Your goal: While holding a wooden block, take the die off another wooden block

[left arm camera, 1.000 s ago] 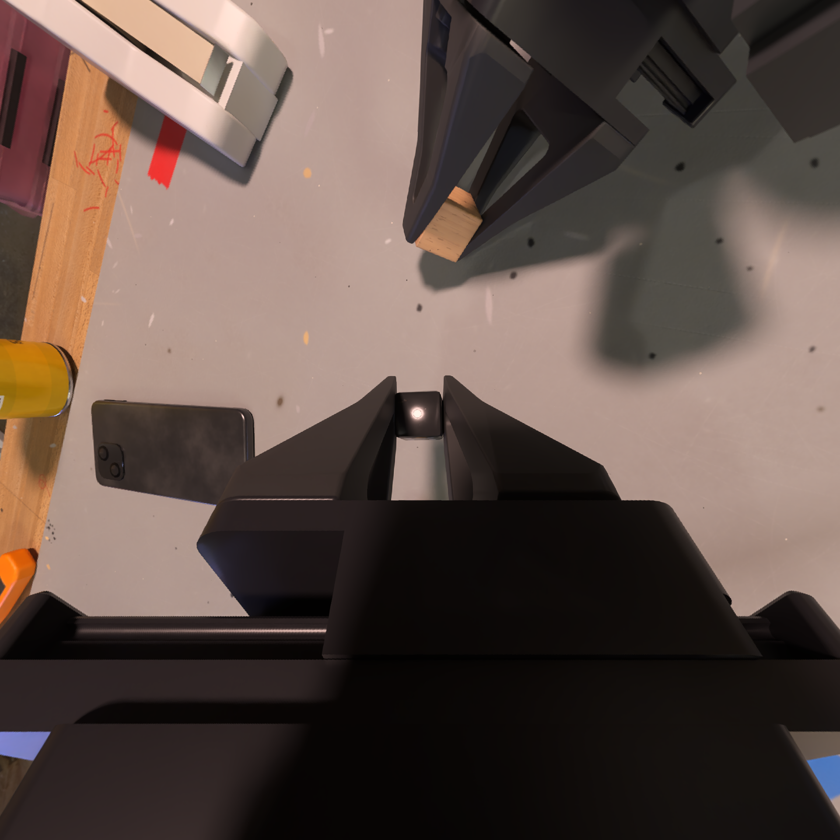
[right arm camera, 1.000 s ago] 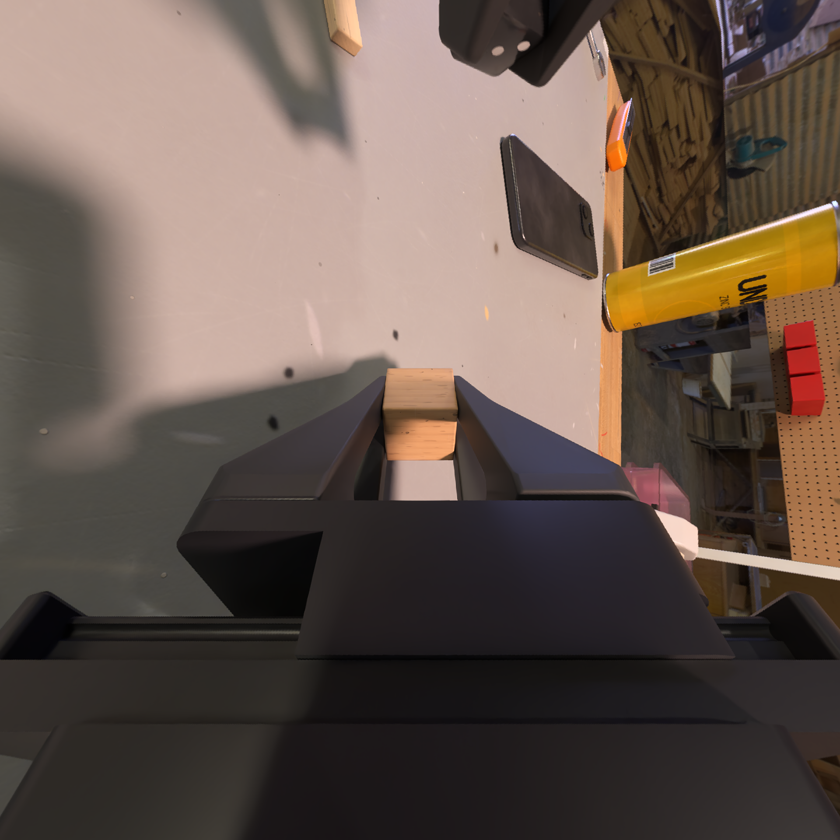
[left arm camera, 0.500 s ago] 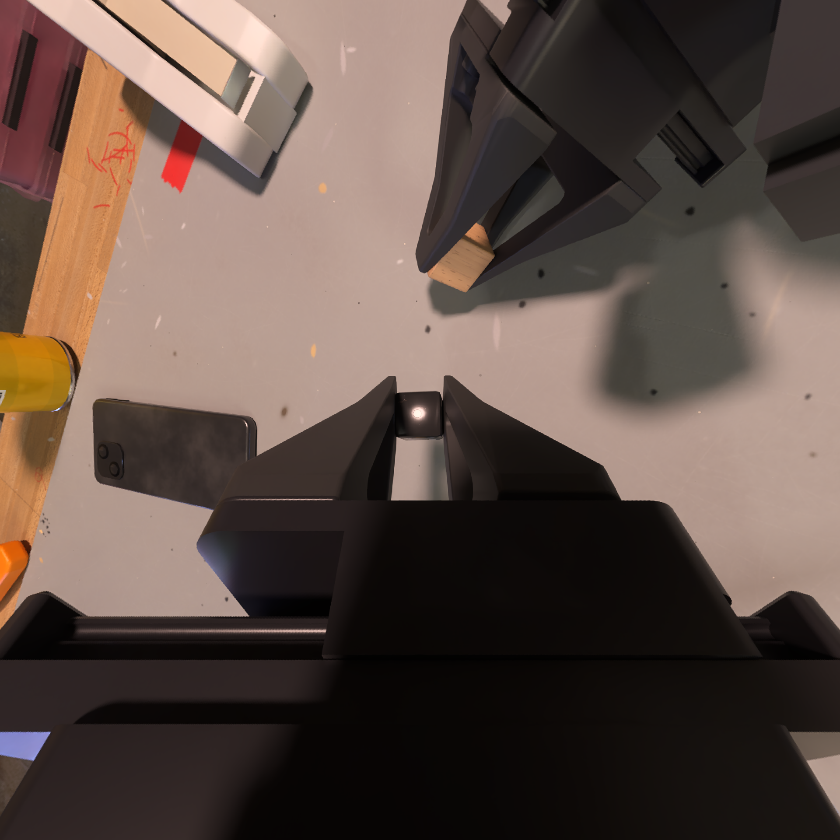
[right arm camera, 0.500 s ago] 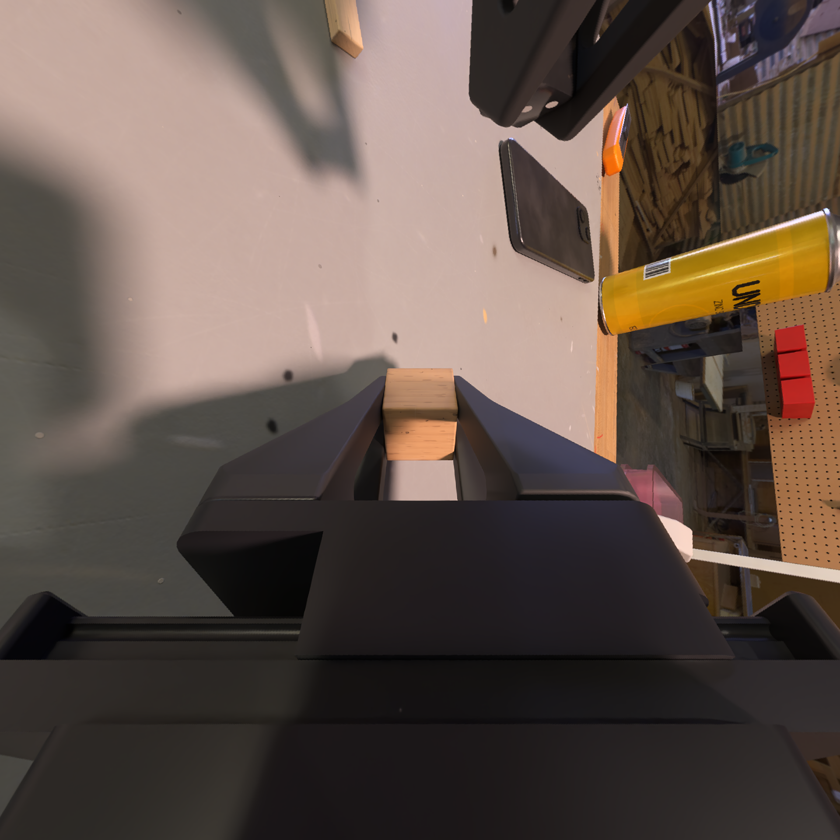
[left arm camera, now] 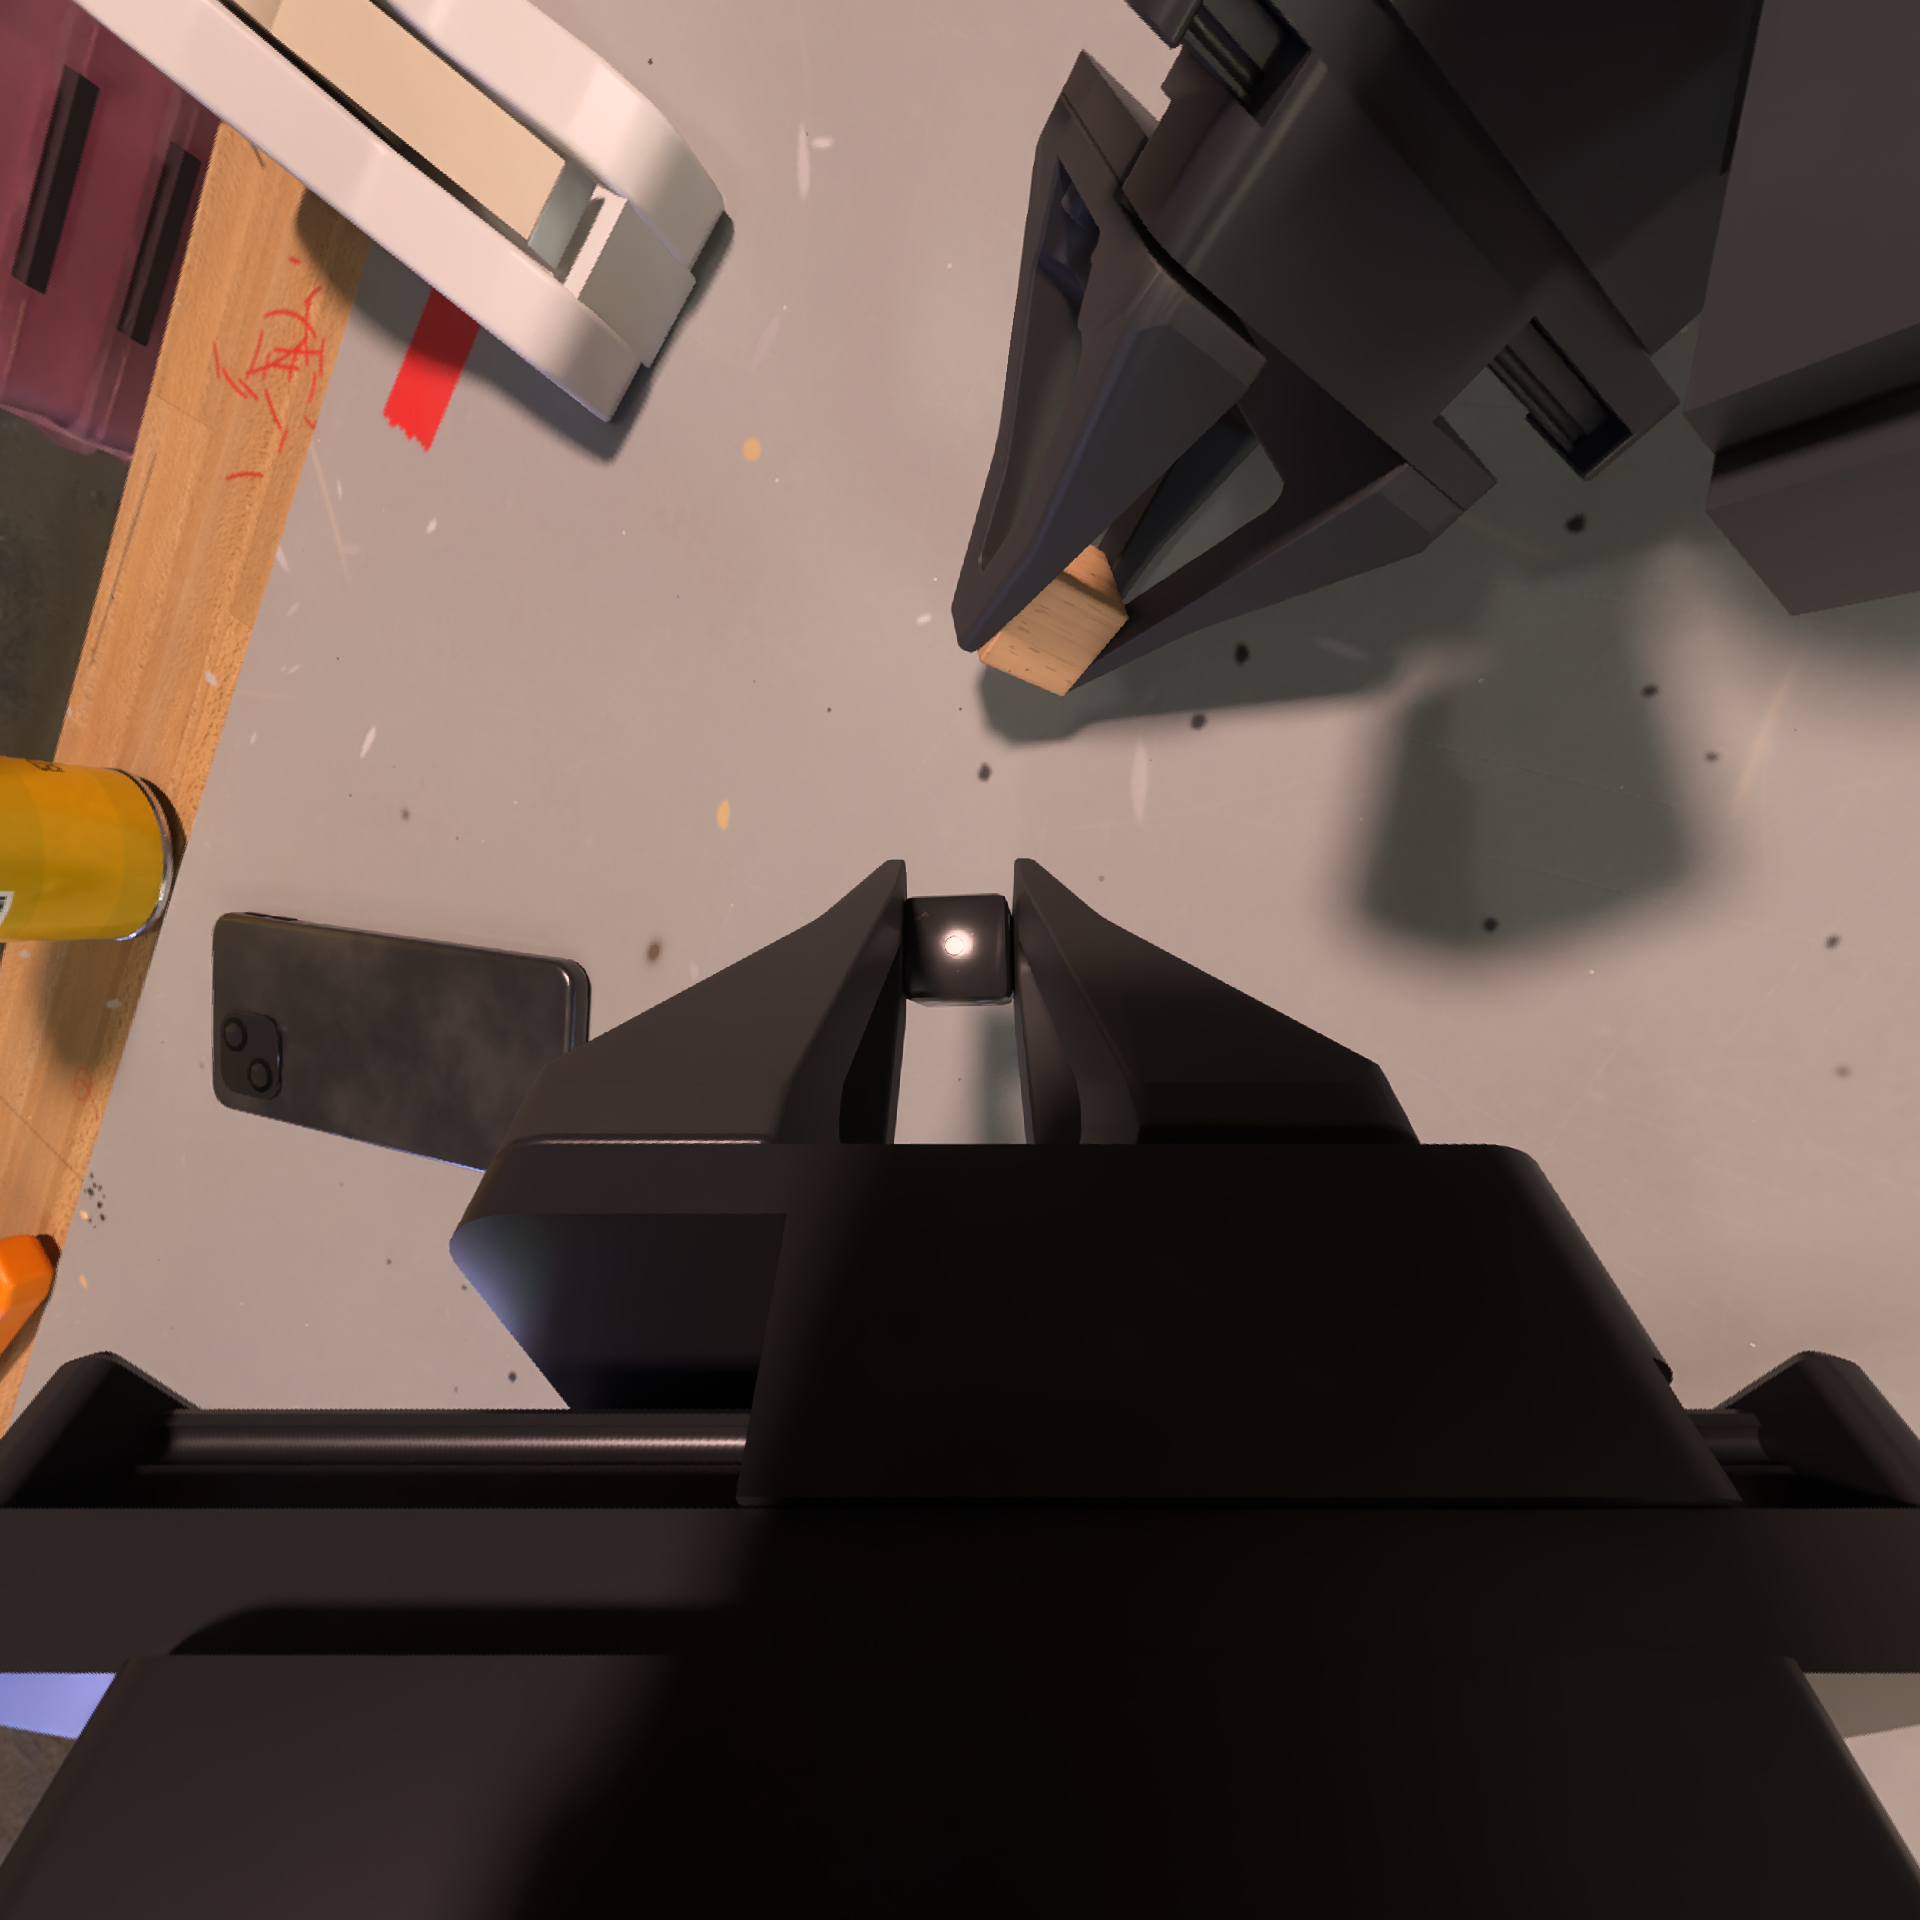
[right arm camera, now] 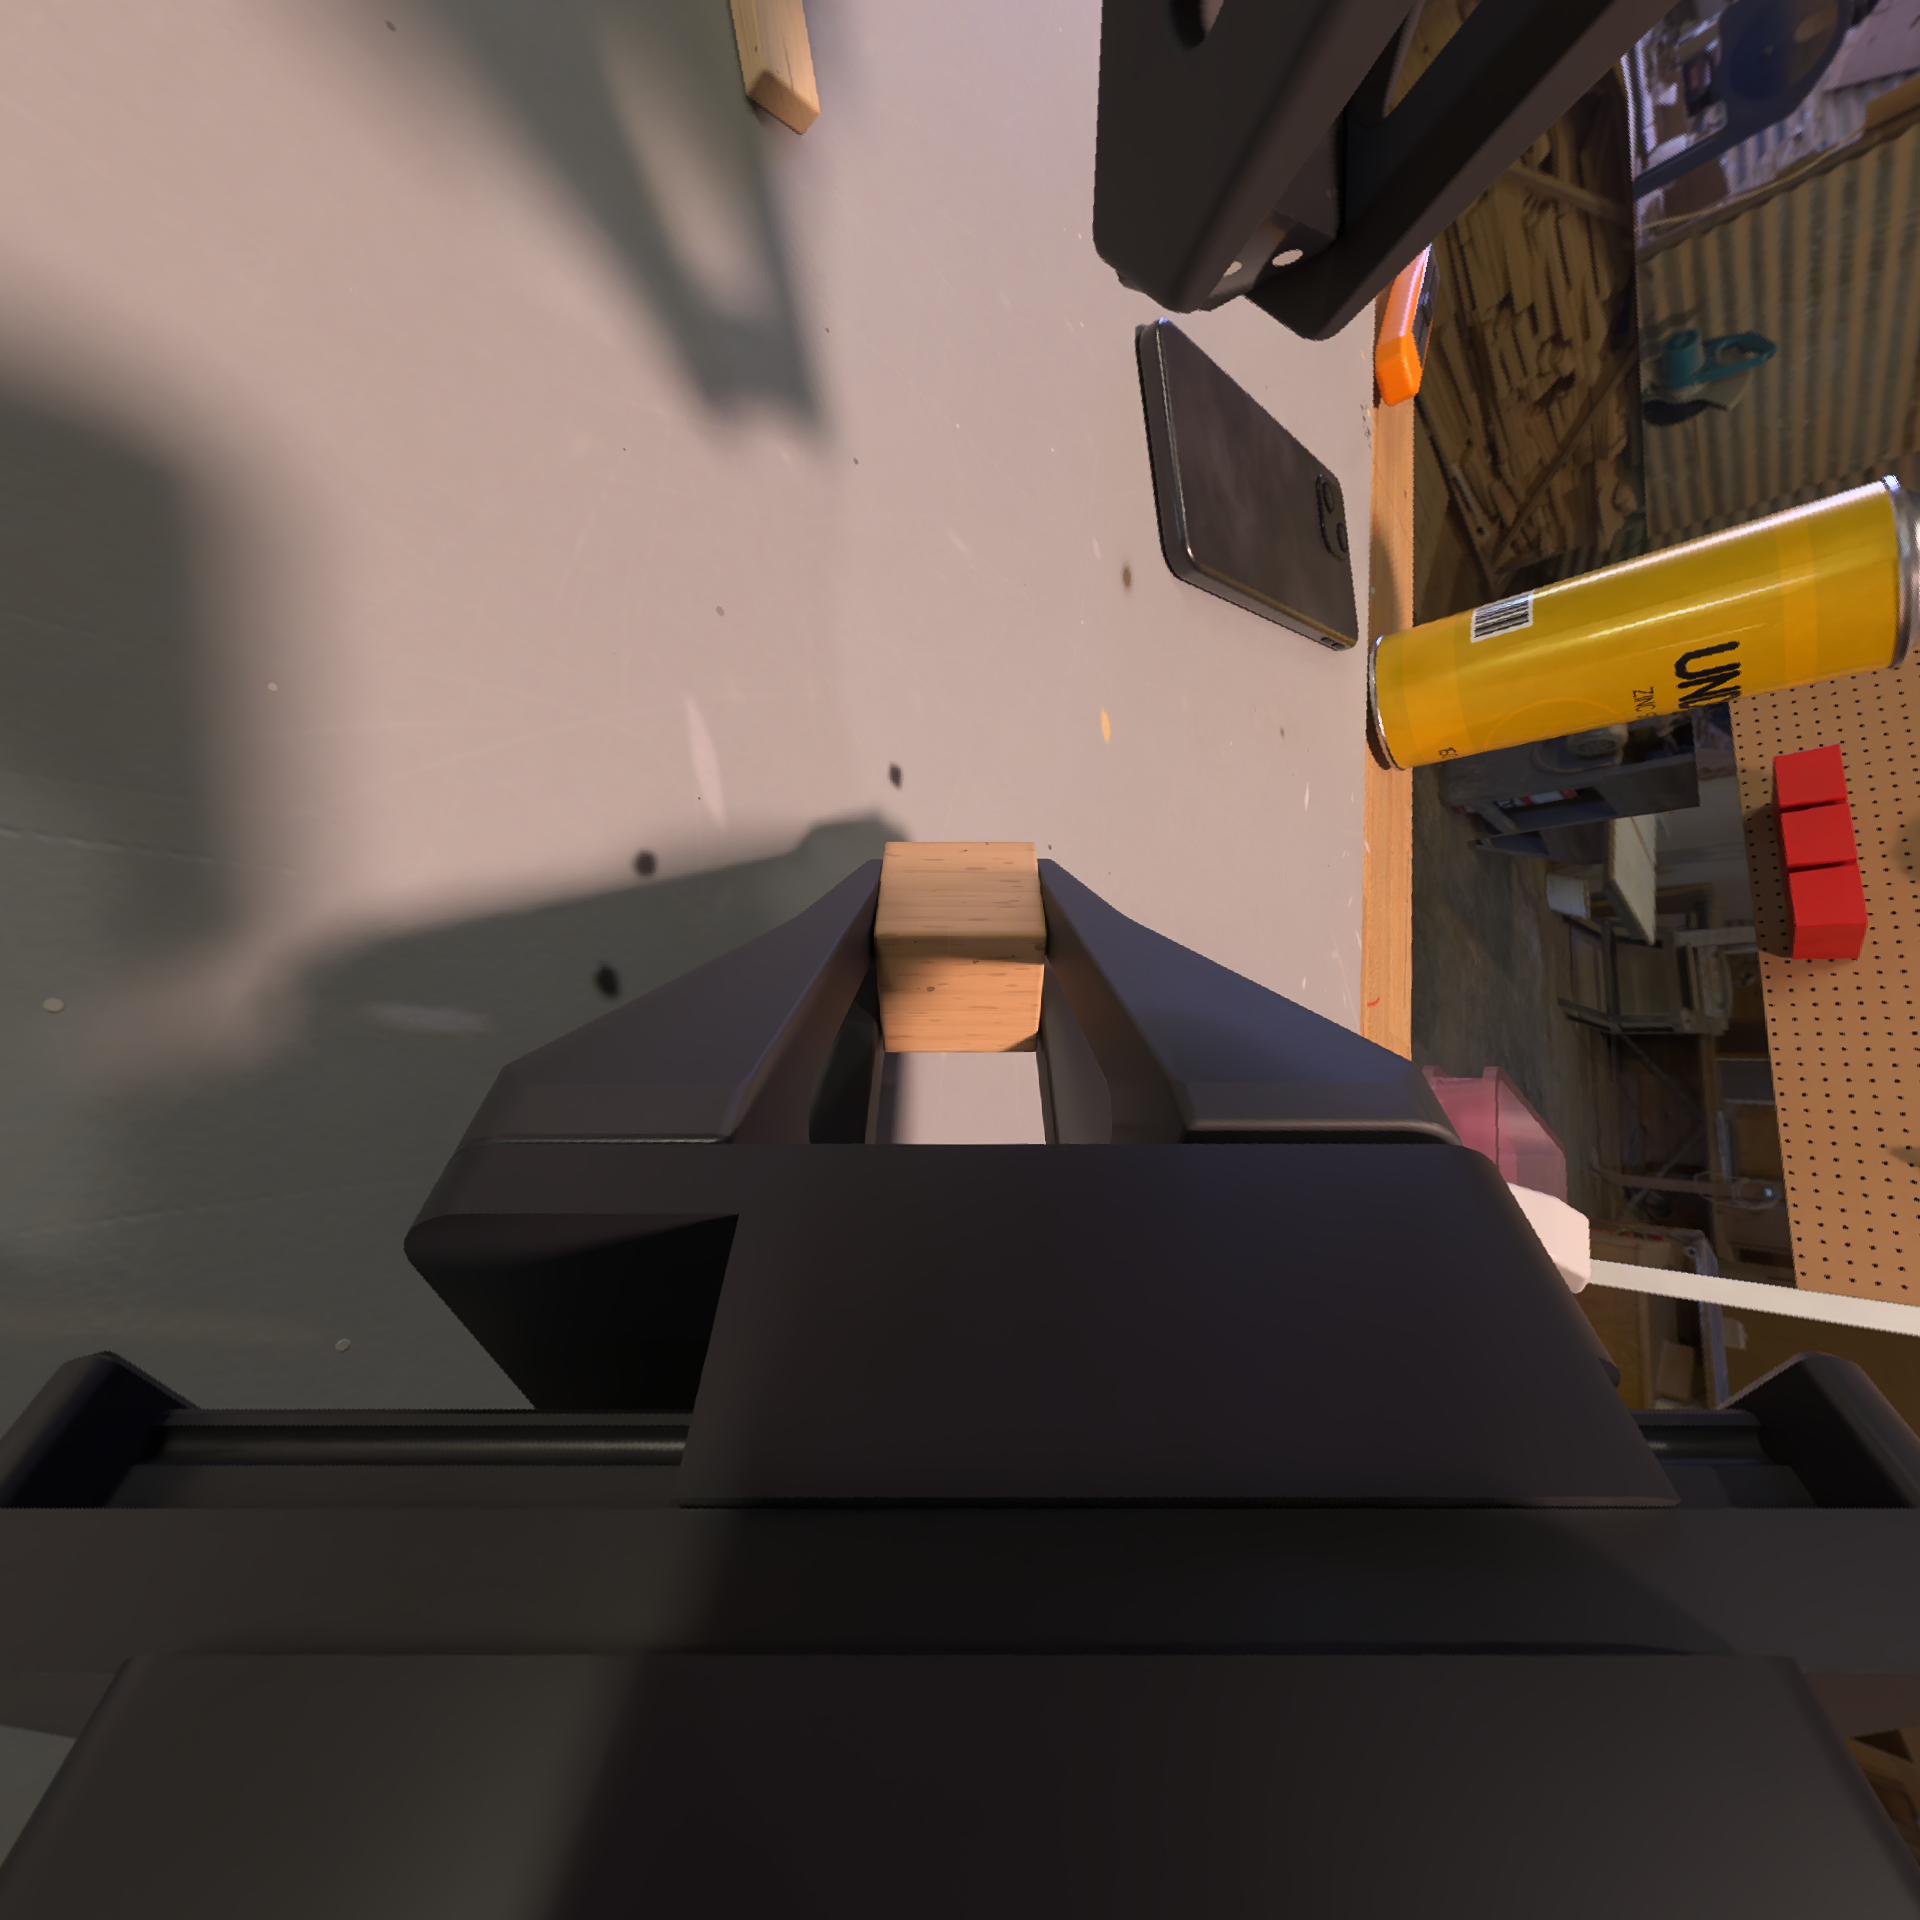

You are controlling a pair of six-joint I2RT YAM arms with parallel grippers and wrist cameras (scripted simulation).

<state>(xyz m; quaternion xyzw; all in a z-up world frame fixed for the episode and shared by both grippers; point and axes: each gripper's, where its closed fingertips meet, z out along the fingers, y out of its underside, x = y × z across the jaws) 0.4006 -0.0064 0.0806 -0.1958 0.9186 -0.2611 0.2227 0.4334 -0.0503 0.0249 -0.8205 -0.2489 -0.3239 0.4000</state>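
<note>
My left gripper (left arm camera: 957, 914) is shut on a small black die (left arm camera: 957, 948) with a white pip, held above the grey tabletop. My right gripper (right arm camera: 959, 883) is shut on a light wooden block (right arm camera: 959, 945) and holds it off the table. That block also shows in the left wrist view (left arm camera: 1055, 625), between the right gripper's fingers (left arm camera: 1023, 488) at the upper right. Another wooden block (right arm camera: 781, 64) lies on the table at the far top of the right wrist view, with nothing on it. The left gripper's body (right arm camera: 1299, 156) fills the top right of that view.
A black phone (left arm camera: 390, 1039) lies flat left of my left gripper and shows in the right wrist view (right arm camera: 1242, 488). A yellow can (right arm camera: 1642, 634) and an orange tool (right arm camera: 1403, 343) sit at the table's wooden edge (left arm camera: 197, 561). A white frame (left arm camera: 436, 166) and red tape (left arm camera: 431, 379) are at the upper left.
The right gripper with its block has grown larger and shifted lower right in the left wrist view. The left gripper's body has come further into the right wrist view. Both grips are unchanged.
</note>
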